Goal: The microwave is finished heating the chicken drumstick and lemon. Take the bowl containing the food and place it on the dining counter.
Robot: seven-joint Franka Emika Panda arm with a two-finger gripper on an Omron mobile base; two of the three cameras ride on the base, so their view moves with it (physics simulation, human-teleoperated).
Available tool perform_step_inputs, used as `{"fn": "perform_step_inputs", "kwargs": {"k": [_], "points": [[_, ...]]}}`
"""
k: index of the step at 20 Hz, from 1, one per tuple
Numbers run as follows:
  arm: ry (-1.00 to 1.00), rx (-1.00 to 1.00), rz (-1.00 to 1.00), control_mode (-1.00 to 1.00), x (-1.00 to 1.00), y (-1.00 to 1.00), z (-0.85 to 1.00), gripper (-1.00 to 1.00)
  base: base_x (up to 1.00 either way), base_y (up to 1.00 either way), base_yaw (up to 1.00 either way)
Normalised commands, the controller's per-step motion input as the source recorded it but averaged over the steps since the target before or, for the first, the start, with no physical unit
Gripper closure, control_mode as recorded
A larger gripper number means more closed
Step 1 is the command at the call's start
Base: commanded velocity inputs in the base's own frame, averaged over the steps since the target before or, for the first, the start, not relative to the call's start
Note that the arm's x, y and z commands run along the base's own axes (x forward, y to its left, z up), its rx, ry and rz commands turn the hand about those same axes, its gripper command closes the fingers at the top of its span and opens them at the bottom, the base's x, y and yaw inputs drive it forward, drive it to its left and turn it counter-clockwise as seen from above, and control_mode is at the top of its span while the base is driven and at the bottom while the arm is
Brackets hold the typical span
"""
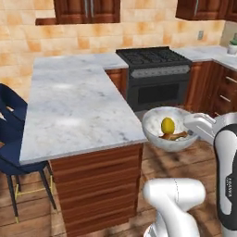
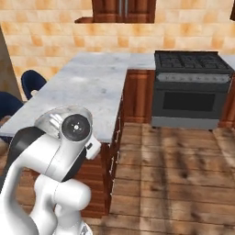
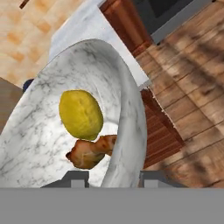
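The whitish marbled bowl (image 1: 155, 126) hangs in the air just off the right edge of the dining counter (image 1: 74, 106), about level with its top. Inside it lie the yellow lemon (image 1: 167, 125) and the brown chicken drumstick (image 1: 174, 136). My gripper (image 1: 192, 127) holds the bowl's right rim from the side. In the hand view the gripper (image 3: 114, 177) is shut on the bowl's rim (image 3: 127, 109), one fingertip inside and one outside, with the lemon (image 3: 81, 114) and the drumstick (image 3: 92, 151) close in front. The microwave is out of view.
A black stove (image 1: 155, 74) stands behind the bowl against the tiled wall. Blue chairs (image 1: 9, 120) sit at the counter's left side. Wooden floor (image 2: 183, 174) lies open to the right of the counter (image 2: 87, 87).
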Motion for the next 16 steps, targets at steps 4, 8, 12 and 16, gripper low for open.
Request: {"fn": "perform_step_inputs", "kwargs": {"k": [4,8,12,16], "points": [[0.00,0.00,0.00,1.00,0.00,0.00,0.00,1.00,0.44,1.00,0.36],[0.00,0.00,0.00,1.00,0.00,0.00,0.00,1.00,0.54,0.86,0.04],[0.00,0.01,-0.02,-1.00,0.75,-0.04,0.00,1.00,0.24,0.00,-0.01],[0.11,0.01,-0.03,-1.00,1.00,0.03,-0.01,1.00,0.00,0.00,0.00]]}}
